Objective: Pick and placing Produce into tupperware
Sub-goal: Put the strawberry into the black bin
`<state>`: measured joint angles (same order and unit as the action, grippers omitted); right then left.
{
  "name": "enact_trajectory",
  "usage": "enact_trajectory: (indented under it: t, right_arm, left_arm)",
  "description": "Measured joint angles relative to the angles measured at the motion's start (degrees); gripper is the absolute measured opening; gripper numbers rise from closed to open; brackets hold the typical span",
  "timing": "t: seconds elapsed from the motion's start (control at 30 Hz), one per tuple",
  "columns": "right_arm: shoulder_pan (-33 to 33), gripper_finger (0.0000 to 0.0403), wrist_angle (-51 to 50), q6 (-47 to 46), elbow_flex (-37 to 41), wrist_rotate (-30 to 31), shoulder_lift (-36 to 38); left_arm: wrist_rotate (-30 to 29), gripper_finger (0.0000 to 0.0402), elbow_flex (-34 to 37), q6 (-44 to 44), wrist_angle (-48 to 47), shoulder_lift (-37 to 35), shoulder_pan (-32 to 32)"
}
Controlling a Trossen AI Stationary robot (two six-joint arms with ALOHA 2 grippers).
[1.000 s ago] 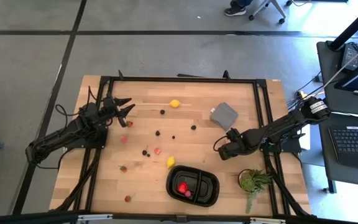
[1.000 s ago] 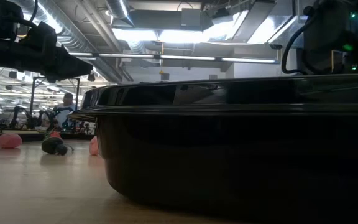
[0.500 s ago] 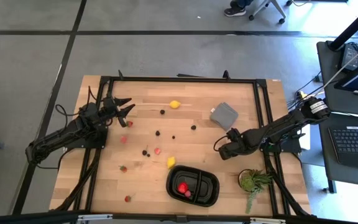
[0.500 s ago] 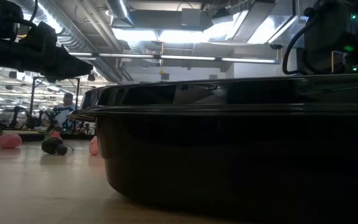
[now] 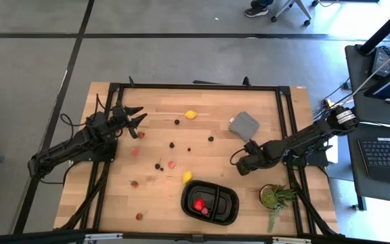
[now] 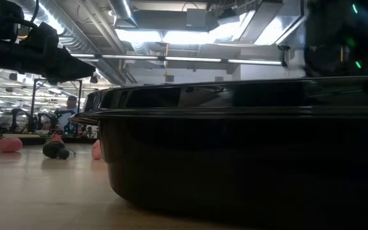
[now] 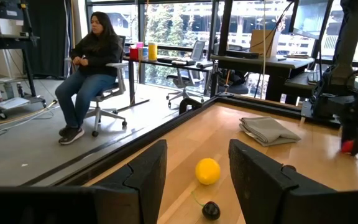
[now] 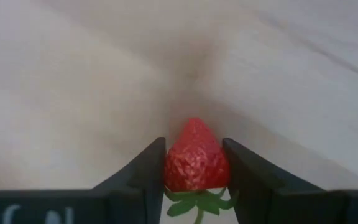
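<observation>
Black plastic, the tupperware [image 5: 210,202] sits near the front edge of the wooden worktop [image 5: 154,196], right of centre, and already holds red strawberry pieces [image 5: 199,205] in one compartment; in the low view its dark wall [image 6: 235,160] fills most of the frame. Just beyond its rear left corner lies a yellow lemon [image 5: 187,177], and a second lemon [image 5: 191,114] lies near the far edge, also seen in the left wrist view [image 7: 207,171] with a dark berry [image 7: 211,210] close by. More strawberries [image 5: 171,164] and small dark berries [image 5: 172,144] are scattered over the middle and left of the worktop. The right gripper [image 5: 239,165] hangs above the worktop behind the tray, its fingers [image 8: 151,171] clamped on a red strawberry [image 8: 196,164] with green leaves. The left gripper [image 5: 137,116] waits at the far left of the worktop with its fingers [image 7: 143,171] spread apart and nothing between them. A grey folded cloth [image 5: 244,125] lies toward the far right, and a green potted plant [image 5: 275,198] stands right of the tray. A seated person [image 7: 92,68] is visible beyond the worktop. No writing or labels can be read.
</observation>
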<state>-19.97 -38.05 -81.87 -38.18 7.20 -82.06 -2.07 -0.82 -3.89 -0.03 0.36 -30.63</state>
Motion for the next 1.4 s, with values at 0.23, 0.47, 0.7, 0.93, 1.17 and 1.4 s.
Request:
enact_trajectory:
  t: [0.23, 0.47, 0.7, 0.93, 1.17, 1.4]
  right_arm:
    - [-0.02, 0.0145, 12.81, 14.02, -8.46, 1.16, 0.19]
    - [-0.04, 0.0144, 35.94, 31.38, -11.18, 0.69, -1.05]
    - [-0.19, 0.0143, 43.06, 35.05, -11.05, -2.56, -10.04]
    - [-2.03, 0.0148, 60.01, 38.62, -11.07, -13.79, -19.43]
    - [-2.6, 0.0152, 59.74, 38.24, -11.05, -14.38, -21.58]
    - [-2.6, 0.0154, 60.25, 37.86, -11.07, -14.91, -21.38]
  left_arm:
    - [-0.01, 0.0165, 0.0, -0.01, 0.0, 0.0, 0.0]
    - [-0.01, 0.0165, 0.0, -0.01, 0.0, 0.0, 0.02]
    - [0.0, 0.0165, 0.0, -0.01, 0.0, 0.0, 0.02]
    - [0.0, 0.0165, 0.0, -0.01, 0.0, 0.0, 0.01]
    - [0.0, 0.0165, 0.0, -0.01, 0.0, 0.0, 0.0]
    - [0.0, 0.0165, 0.0, -0.02, 0.0, 0.02, 0.0]
